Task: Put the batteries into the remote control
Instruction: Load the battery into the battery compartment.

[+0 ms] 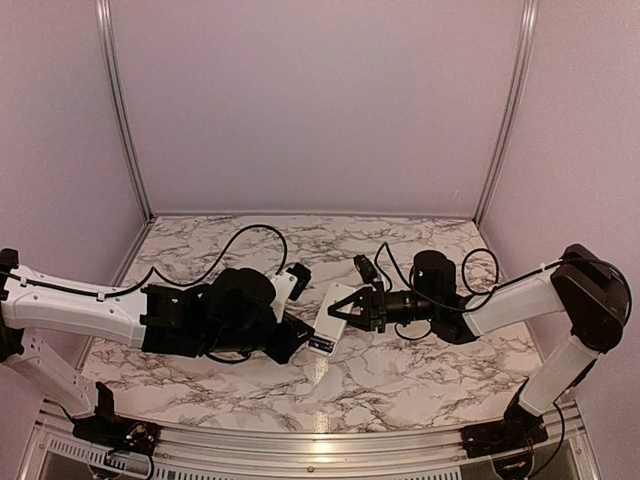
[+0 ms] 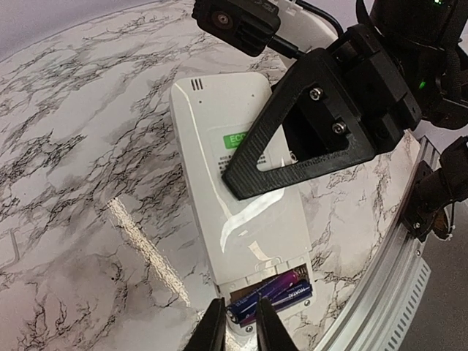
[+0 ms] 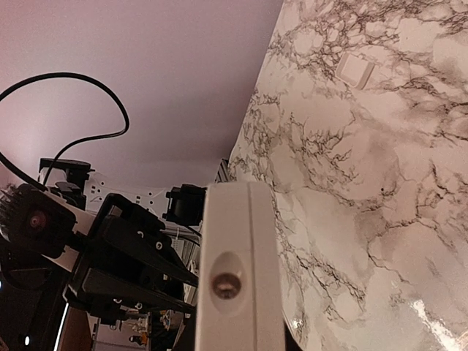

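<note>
In the overhead view the left arm (image 1: 80,305) is reaching in from the left edge across the marble counter (image 1: 400,370), its dark wrist ending just left of the middle of the frame. Its own camera is showing the left fingers (image 2: 214,329) at the bottom centre of the picture. They are standing nearly together with only a thin gap, right at the near end of the batteries (image 2: 272,291). Whether they are actually pinching a battery I cannot tell.

The two batteries are lying side by side in the open compartment at the lower end of the remote control (image 2: 212,131). One is sitting slightly askew across the other. The remote control is being held face down above the counter (image 2: 73,183), its plain white back up and a small green label showing near its middle. It is stretching from the upper centre of that frame down to the bottom centre. Overhead, the remote control (image 1: 330,298) is sitting at the middle of the frame, slanting between the two wrists.

Just to its right, the right fingers (image 2: 292,139) are clamping the remote control across its thickness, one black triangular finger lying over its back. The right wrist view is looking along the remote control (image 3: 238,234) held in that grip. The right arm (image 1: 520,295) is stretching in from the right edge.

At the upper right of the right wrist view a small flat white piece (image 3: 356,69) is lying alone on the counter.
</note>
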Robot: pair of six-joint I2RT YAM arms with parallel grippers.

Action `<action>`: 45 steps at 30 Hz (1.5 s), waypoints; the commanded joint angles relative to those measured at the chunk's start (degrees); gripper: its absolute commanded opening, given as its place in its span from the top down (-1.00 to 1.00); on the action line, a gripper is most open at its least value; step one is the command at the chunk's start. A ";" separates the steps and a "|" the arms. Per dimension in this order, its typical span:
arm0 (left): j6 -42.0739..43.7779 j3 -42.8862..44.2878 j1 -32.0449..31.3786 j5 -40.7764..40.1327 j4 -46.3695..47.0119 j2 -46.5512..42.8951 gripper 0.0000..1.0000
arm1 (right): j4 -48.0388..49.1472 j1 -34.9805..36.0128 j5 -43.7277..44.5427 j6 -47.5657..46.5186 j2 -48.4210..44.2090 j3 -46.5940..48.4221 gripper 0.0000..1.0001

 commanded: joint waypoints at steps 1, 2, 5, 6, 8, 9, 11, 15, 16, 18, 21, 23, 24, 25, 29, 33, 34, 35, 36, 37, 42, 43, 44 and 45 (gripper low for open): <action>0.30 1.78 -0.26 1.01 -2.10 1.12 0.70 | 0.64 0.36 0.16 0.45 0.26 1.74 1.00; 0.36 1.91 -0.21 1.19 -2.11 1.35 0.71 | 0.65 0.34 0.14 0.40 0.26 1.71 1.00; 0.42 2.14 -0.26 1.60 -2.42 1.89 0.74 | 0.81 0.34 0.06 0.44 0.26 1.74 1.00; 0.45 2.15 -0.26 1.69 -2.45 2.00 0.74 | 0.88 0.32 0.05 0.44 0.26 1.69 1.00; 0.37 2.06 -0.26 1.91 -2.34 2.02 0.75 | 0.98 0.36 0.13 0.46 0.17 1.67 1.00; 0.38 2.06 -0.26 2.12 -2.16 2.15 0.76 | 1.07 0.36 0.06 0.52 0.17 1.67 1.00; 0.32 2.21 -0.23 2.52 -2.11 2.43 0.78 | 1.24 0.36 0.05 0.56 0.26 1.67 1.00; 0.33 2.49 -0.26 3.14 -2.33 3.20 0.81 | 1.34 0.36 0.05 0.60 0.16 1.75 1.00; 0.36 2.50 -0.26 3.26 -2.36 3.25 0.81 | 1.39 0.32 0.08 0.57 0.23 1.69 1.00; 0.24 2.50 -0.34 3.37 -2.26 3.26 0.81 | 1.67 0.34 0.04 0.76 0.26 1.68 1.00; 0.15 2.54 -0.34 3.61 -2.29 3.55 0.81 | 2.55 0.25 -0.16 1.34 0.34 1.52 1.00; 0.11 2.55 -0.34 3.93 -2.19 3.89 0.82 | 2.89 0.28 -0.21 1.53 0.28 1.54 1.00; 0.10 2.58 -0.42 4.06 -2.12 4.02 0.82 | 3.17 0.23 -0.20 1.55 0.21 1.44 1.00; 0.07 2.63 -0.42 4.19 -2.13 4.19 0.82 | 3.60 0.21 -0.21 1.79 0.17 1.34 1.00; 0.04 2.75 -0.60 4.66 -2.17 4.87 0.83 | 7.20 0.04 -0.22 3.48 0.08 0.43 1.00; 0.05 2.84 -0.78 5.13 -2.26 5.80 0.84 | 8.85 0.09 -0.47 4.08 -0.05 0.31 1.00; 0.14 2.91 -0.86 5.13 -2.44 5.99 0.84 | 9.06 0.08 -0.54 4.08 -0.09 0.35 1.00; 0.29 2.98 -0.95 5.02 -2.58 6.23 0.84 | 9.38 0.08 -0.56 4.25 -0.12 0.35 1.00; 0.36 3.08 -1.08 4.78 -2.83 6.43 0.84 | 9.61 0.02 -0.61 4.50 -0.10 0.35 1.00; 0.68 3.34 -1.30 4.40 -3.19 6.69 0.84 | 9.90 -0.03 -0.60 4.73 -0.10 0.35 1.00; 3.29 6.59 -2.91 0.55 -7.41 9.34 0.84 | 10.40 -0.09 -0.77 5.29 0.16 0.58 1.00; 3.73 7.29 -3.44 -0.31 -8.48 10.06 0.84 | 10.36 -0.13 -0.77 5.39 0.24 0.61 1.00; 4.35 8.07 -3.76 -1.02 -9.46 11.07 0.85 | 10.44 -0.20 -0.88 5.44 0.25 0.57 1.00; 4.67 8.76 -4.09 -1.76 -10.43 11.76 0.85 | 10.56 -0.24 -0.91 5.60 0.33 0.54 1.00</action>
